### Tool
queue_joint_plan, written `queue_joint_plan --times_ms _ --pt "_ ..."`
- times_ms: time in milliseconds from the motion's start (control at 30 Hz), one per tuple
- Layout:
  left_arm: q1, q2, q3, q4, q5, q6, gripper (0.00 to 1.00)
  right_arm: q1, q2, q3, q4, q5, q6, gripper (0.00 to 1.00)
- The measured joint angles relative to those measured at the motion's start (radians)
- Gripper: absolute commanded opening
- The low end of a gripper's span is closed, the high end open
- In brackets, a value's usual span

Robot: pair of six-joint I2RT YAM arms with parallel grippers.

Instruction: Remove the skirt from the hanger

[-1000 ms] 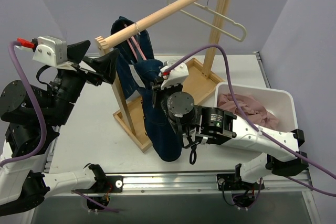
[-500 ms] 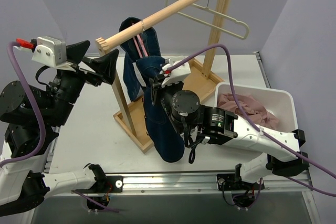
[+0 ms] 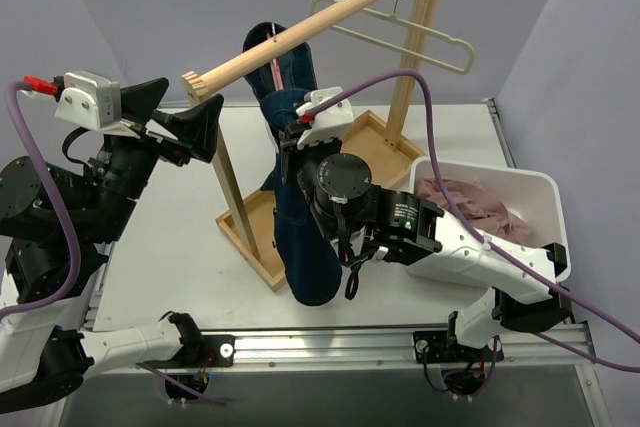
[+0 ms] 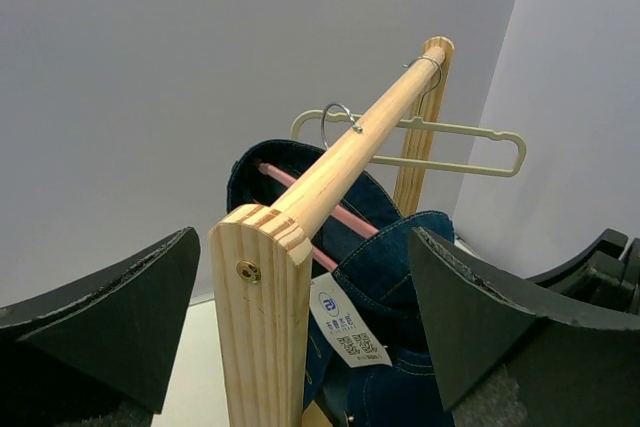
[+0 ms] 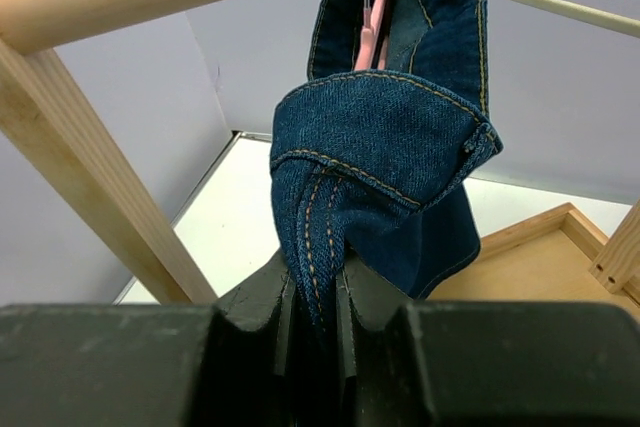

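The right gripper (image 5: 315, 292) is pressed almost together, pinching a fold of the dark blue denim garment (image 5: 390, 137) between its fingers, the stitched seam running straight down into the narrow gap. The left gripper (image 3: 188, 112) is spread wide and holds nothing; it hovers above the left side of the table (image 3: 180, 247), its two fingers standing either side of the near end of the wooden rail (image 3: 330, 12) without touching it. The denim hangs over a pink hanger (image 4: 345, 217) hooked on the rail and carries a white tag (image 4: 345, 332) with a round blue logo and lines of print too small to read. A pink cloth lies crumpled in a white bin (image 3: 490, 172) at the right edge of the table, well apart from the other hanger (image 4: 470, 132), which hangs bare from the rail's far end beside the rack's upright post. The rack's wooden base tray (image 3: 375, 162) sits slantwise across the middle of the table, its far end near the bin's far left corner. Open tabletop shows on the left, between the rack and the left edge, and at the far right corner behind the bin.
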Motion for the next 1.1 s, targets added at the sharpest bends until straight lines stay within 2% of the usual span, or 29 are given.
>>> queue_joint_plan --times_ms 367,667,933,1100 --pt "0.0 0.0 0.0 -0.001 0.021 -0.001 0.94 -0.064 0.063 0.104 -0.081 -0.049 -0.001 0.0" --pt "0.0 0.004 0.0 -0.003 0.038 -0.006 0.94 -0.111 0.075 0.104 -0.127 -0.097 0.036 0.0" --pt "0.002 0.048 0.045 -0.056 0.103 -0.014 0.94 -0.147 -0.02 -0.073 -0.121 -0.134 0.093 0.0" --pt "0.005 0.079 0.092 -0.102 0.135 -0.035 0.94 -0.148 -0.152 -0.234 -0.088 -0.192 0.113 0.0"
